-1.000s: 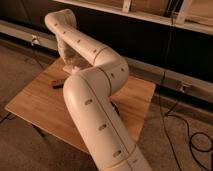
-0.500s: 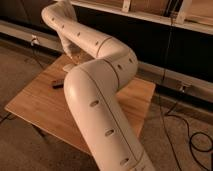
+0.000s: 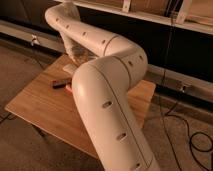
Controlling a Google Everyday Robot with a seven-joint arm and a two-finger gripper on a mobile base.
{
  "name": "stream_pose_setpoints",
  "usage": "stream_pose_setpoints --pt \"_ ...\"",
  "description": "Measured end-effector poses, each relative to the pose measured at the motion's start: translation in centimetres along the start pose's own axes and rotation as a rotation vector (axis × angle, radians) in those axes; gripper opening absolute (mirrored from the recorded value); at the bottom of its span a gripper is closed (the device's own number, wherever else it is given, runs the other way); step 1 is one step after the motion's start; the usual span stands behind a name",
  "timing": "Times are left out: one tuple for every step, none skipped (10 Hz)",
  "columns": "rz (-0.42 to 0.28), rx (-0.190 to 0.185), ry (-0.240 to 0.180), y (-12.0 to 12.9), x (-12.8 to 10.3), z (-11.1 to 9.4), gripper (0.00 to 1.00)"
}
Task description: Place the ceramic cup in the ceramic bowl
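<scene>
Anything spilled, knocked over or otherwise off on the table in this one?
Nothing stands out. The wooden table shows a small black bar, an orange marker and a white pad lying flat. The arm blocks much of the tabletop; the gripper is over the far edge, and neither cup nor bowl is visible.

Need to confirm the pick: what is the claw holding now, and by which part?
Cannot be told: the claw, at the far side of the wooden table, is hidden behind the arm. No cup or bowl shows.
</scene>
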Motion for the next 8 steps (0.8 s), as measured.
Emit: stream_pose_setpoints --pt "0.002 -0.009 0.003 -0.1 0.9 -0.1 0.01" --pt "0.002 -0.015 0.003 -0.2 1.7 -0.3 0.01" --pt "-0.001 -0.018 0.006 -0.2 2.3 -0.4 0.01" --pt "-0.008 -0.021 0.011 0.1 2.8 -0.5 0.01" --pt "-0.021 -0.024 0.015 0.7 3.4 -0.5 0.01" --pt "-0.035 -0.030 0.026 1.5 4.0 -0.1 0.01" --pt "-0.035 -0.036 0.039 1.8 4.4 0.4 0.01" --pt "-0.033 -0.042 0.055 1.9 5.0 1.1 0.01"
